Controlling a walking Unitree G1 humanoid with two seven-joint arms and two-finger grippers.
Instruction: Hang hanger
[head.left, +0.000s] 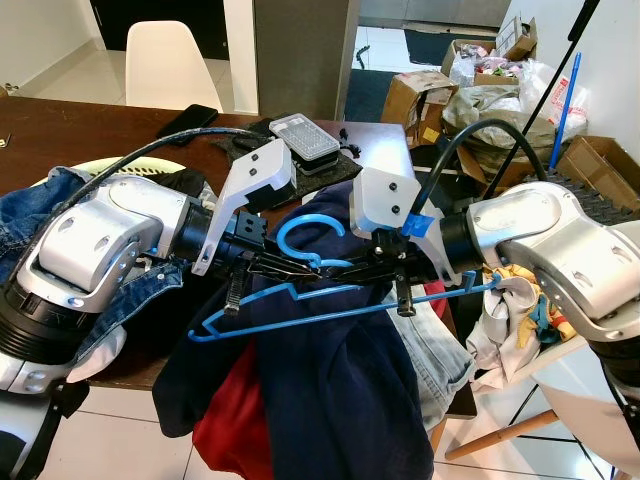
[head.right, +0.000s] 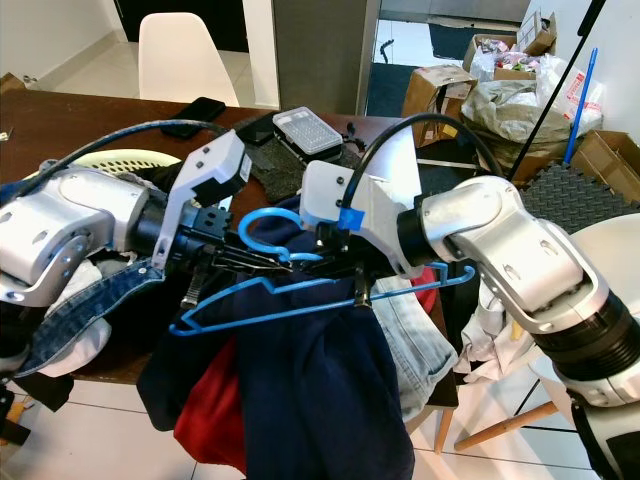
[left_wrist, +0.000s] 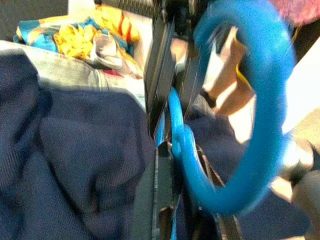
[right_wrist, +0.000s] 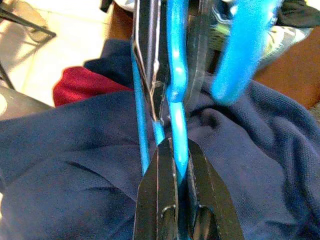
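A blue wire hanger (head.left: 330, 296) is held above a heap of clothes at the near edge of the dark brown worktop (head.left: 90, 130). The hanger is thin and plastic-coated, with a thick rounded hook (head.left: 305, 238) curled upward and a long lower bar running from lower left to upper right; a notch is seen on its upper shoulder. It is tilted, not level.

The left gripper (head.left: 268, 264) is brought in from the left and the right gripper (head.left: 372, 266) from the right, meeting at the hanger's neck just under the hook. In the right wrist view the right jaws are closed tight on the blue wire (right_wrist: 177, 107), only a thin slit left between the fingers. In the left wrist view the left jaws are slightly open around the wire neck (left_wrist: 175, 130) beside the hook loop (left_wrist: 260, 120), which is blurred.

Directly under the hanger a navy garment (head.left: 340, 380) is draped, with a red garment (head.left: 235, 420) below it and pale denim (head.left: 435, 350) to its right. A denim jacket (head.left: 45, 205) lies under the left arm. A white chair (head.left: 165, 65) stands beyond the worktop, and cardboard boxes (head.left: 415, 95) are piled at the back right.
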